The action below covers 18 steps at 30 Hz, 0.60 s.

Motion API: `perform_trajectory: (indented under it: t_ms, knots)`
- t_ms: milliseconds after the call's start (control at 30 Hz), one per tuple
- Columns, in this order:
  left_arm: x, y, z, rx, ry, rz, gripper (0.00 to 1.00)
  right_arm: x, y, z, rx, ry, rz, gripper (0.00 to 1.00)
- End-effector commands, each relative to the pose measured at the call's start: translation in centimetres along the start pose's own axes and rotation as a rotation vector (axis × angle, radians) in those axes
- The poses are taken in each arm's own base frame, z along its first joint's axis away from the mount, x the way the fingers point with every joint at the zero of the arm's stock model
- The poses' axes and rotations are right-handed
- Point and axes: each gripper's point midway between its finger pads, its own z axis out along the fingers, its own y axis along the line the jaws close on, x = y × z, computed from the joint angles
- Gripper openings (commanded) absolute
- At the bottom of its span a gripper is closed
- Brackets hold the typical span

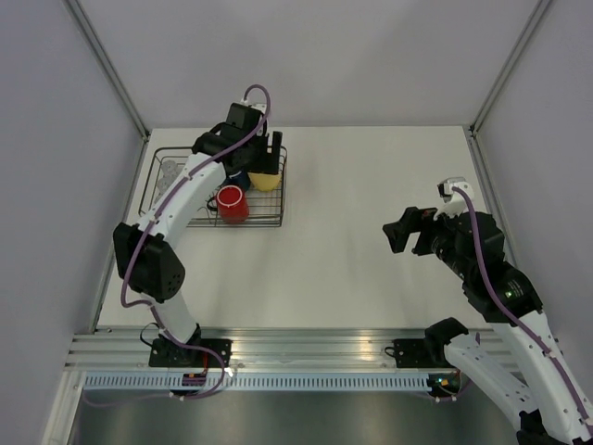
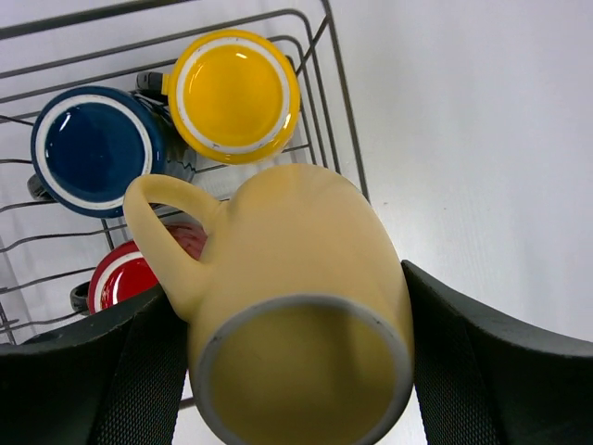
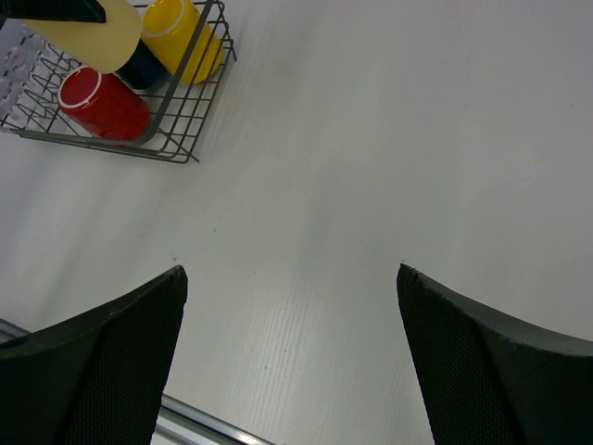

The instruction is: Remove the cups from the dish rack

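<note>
Cream-yellow and matte, one mug (image 2: 306, 269) is clamped between our left gripper's (image 2: 287, 297) fingers, base toward the wrist camera, held over the black wire rack (image 1: 264, 206). Beyond it we count three mugs upside down in the rack: one red (image 2: 130, 278), one blue (image 2: 93, 148), one yellow (image 2: 233, 93). Our right gripper (image 3: 292, 271) hangs open over the table (image 3: 371, 139).

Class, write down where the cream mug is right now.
In the left wrist view the cream mug is held in the left pincer over the rack's right end, close to the red mug, blue mug and yellow mug.
</note>
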Motion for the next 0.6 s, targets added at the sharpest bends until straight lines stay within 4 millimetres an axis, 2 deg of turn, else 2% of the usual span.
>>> perform_trajectory:
  t_ms: [0,33,67,167,200,233,267,300,333,367,400,433,467,500,533,567]
  knots:
    - [-5.1,-2.2,-6.2,0.05,-0.213,-0.057,0.02,-0.4,2.2,1.2,-0.118,-0.016,0.015,0.98]
    - [-5.3,-3.2,-7.5,0.081,-0.232,-0.046,0.02,0.2,2.3,1.8,-0.127,0.002,0.024,0.98]
    - [-5.3,-3.9,-8.0,0.101,-0.239,-0.044,0.02,-0.4,2.9,2.1,-0.153,-0.021,0.033,0.98]
    - [-5.0,-6.7,-10.5,0.217,-0.262,-0.047,0.02,-0.1,4.4,2.9,-0.239,-0.03,0.08,0.98]
    - [-5.1,-8.2,-11.2,0.291,-0.273,-0.055,0.02,-1.3,5.3,2.9,-0.291,-0.083,0.087,0.98]
    - [-4.2,-9.3,-11.4,0.332,-0.26,-0.052,0.02,-0.7,6.5,2.8,-0.361,-0.065,0.117,0.98]
    - [-4.3,-10.0,-12.9,0.378,-0.29,-0.053,0.02,-0.9,7.2,2.7,-0.402,-0.076,0.126,0.98]
    - [-4.0,-11.1,-13.7,0.439,-0.287,-0.066,0.02,-2.1,8.4,2.4,-0.473,-0.124,0.125,0.98]
    - [-3.7,-12.0,-14.0,0.481,-0.302,-0.075,0.02,-1.6,9.0,2.6,-0.509,-0.107,0.159,0.98]
    - [-3.9,-12.5,-15.5,0.532,-0.331,-0.084,0.02,-2.4,10.3,2.0,-0.593,-0.133,0.16,0.98]
    - [-3.5,-13.7,-16.6,0.608,-0.324,-0.101,0.02,-2.7,10.9,1.9,-0.632,-0.143,0.165,0.98]
    - [-3.3,-14.3,-16.9,0.651,-0.343,-0.111,0.02,-2.2,11.2,2.2,-0.66,-0.118,0.199,0.98]
    - [-3.2,-14.8,-17.6,0.695,-0.342,-0.148,0.02,-2.6,12.2,1.5,-0.732,-0.134,0.186,0.98]
    - [-3.0,-15.6,-19.4,0.772,-0.355,-0.147,0.02,-2.3,12.5,1.5,-0.76,-0.128,0.189,0.98]
    - [-2.9,-16.0,-19.5,0.811,-0.367,-0.157,0.02,-2.7,13.3,1.1,-0.815,-0.137,0.193,0.98]
    - [-2.9,-16.4,-20.6,0.858,-0.369,-0.188,0.02,-2.8,13.6,0.8,-0.842,-0.146,0.192,0.98]
